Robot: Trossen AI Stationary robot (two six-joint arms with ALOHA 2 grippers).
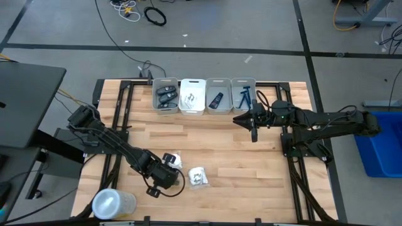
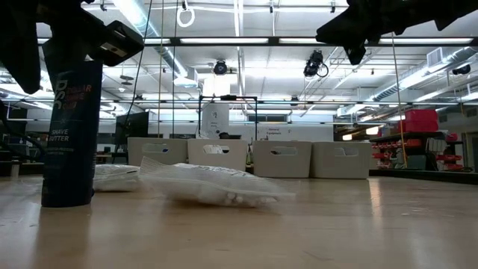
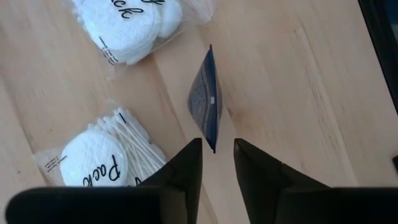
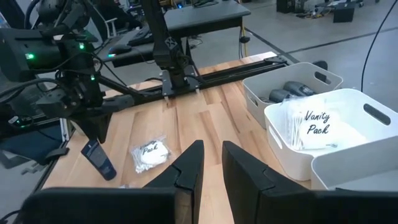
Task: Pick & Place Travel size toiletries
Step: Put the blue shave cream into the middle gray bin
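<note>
The left gripper is open around a dark blue flat-ended tube's crimped end. Clear crinkly packets nearby read "Pack"; one binned packet reads "Vanity Pack". The right gripper hovers empty, fingers narrowly apart.

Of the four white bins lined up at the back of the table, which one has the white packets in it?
The second bin from the left in the overhead view. It holds a white Vanity Pack packet; the other three hold dark or blue items.
</note>
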